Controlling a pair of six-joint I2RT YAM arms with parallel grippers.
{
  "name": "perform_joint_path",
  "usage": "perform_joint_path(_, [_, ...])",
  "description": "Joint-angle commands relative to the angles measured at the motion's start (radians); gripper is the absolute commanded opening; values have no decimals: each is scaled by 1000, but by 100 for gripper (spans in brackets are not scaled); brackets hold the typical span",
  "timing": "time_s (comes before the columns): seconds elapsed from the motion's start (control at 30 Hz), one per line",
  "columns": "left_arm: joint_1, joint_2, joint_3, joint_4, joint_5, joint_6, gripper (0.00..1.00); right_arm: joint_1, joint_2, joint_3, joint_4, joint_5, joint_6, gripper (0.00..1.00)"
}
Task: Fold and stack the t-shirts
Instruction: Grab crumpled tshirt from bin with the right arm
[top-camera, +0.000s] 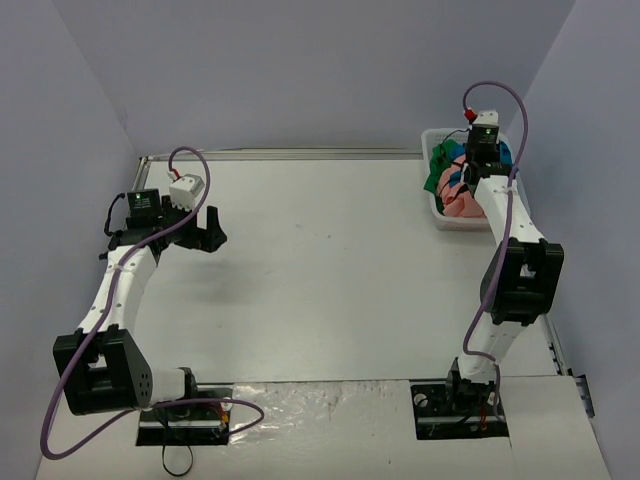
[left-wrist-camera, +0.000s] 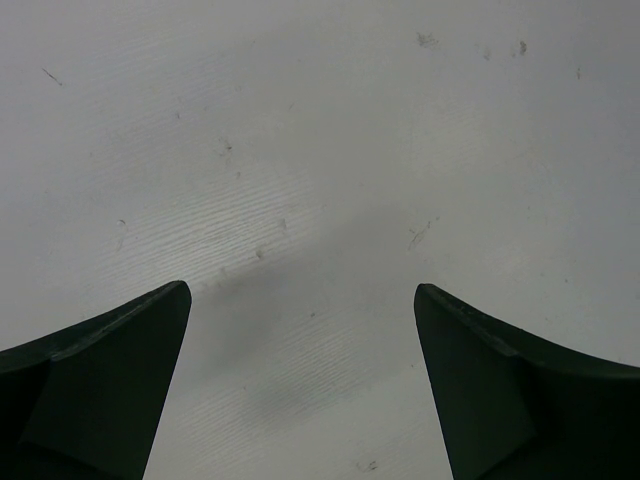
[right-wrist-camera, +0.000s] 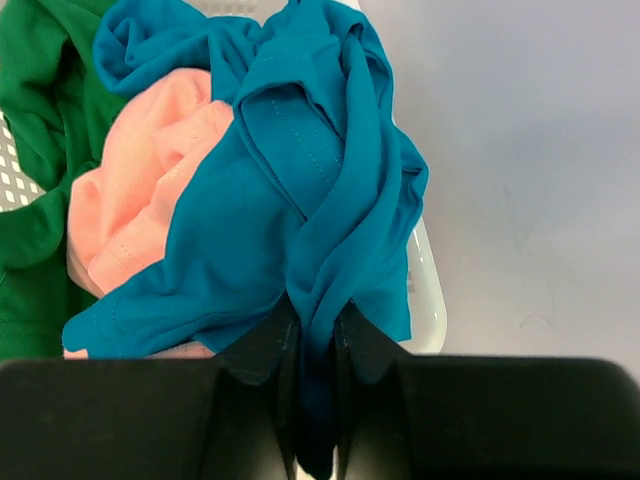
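Right hand (right-wrist-camera: 315, 325) is shut on a bunched fold of the teal-blue t-shirt (right-wrist-camera: 300, 190) in the basket (right-wrist-camera: 426, 290), probably to lift it off the pink shirt (right-wrist-camera: 140, 185); left hand (left-wrist-camera: 302, 292) hangs wide open, empty, above the worktop (left-wrist-camera: 320, 140), ready to help.

Open passage across table (top-camera: 330, 270); basket (top-camera: 437, 215), heaped t-shirts (top-camera: 460, 203) block far-right corner.

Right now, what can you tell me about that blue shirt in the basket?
The teal-blue t-shirt is soft, plain cloth with a stitched hem showing. It lies crumpled and twisted on top of the pile in the white mesh basket, draped over the pink shirt and beside the green shirt. The right jaws are shut on a bunched fold at its near edge.
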Motion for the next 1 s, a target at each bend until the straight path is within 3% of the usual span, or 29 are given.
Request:
perform_joint_path(0.0, [-8, -22, 10, -7, 25, 12, 94, 5, -50, 48, -3, 2, 2, 12])
perform_joint_path(0.03, [-8, -24, 10, -8, 27, 12, 94, 5, -50, 49, -3, 4, 2, 15])
perform_joint_path(0.13, [-6, -24, 10, -7, 25, 12, 94, 5, -59, 51, -7, 1, 3, 9])
perform_joint_path(0.17, [-6, -24, 10, -8, 27, 12, 94, 5, -63, 48, -12, -1, 3, 14])
perform_joint_path(0.2, [-6, -24, 12, -8, 28, 10, 94, 5, -67, 46, -12, -1, 5, 38])
perform_joint_path(0.23, [-6, -25, 12, -8, 30, 10, 94, 5, -76, 45, -15, -1, 3, 34])
perform_joint_path(0.3, [-6, -27, 12, -7, 30, 10, 94, 6, -81, 35, -17, 4, 0, 0])
perform_joint_path(0.33, [-8, -27, 12, -7, 31, 10, 94, 3, -84, 34, -17, 1, 2, 0])
perform_joint_path(0.4, [-8, -30, 12, -10, 33, 10, 94, 3, -86, 31, -17, 7, 3, 13])
perform_joint_path(0.47, [-6, -36, 12, -10, 33, 9, 94, 2, -87, 22, -18, 2, 3, 0])
perform_joint_path(0.97, [-6, -42, 13, -7, 39, 5, 94, 8, -178, 75, -127, -71, 18, 0])
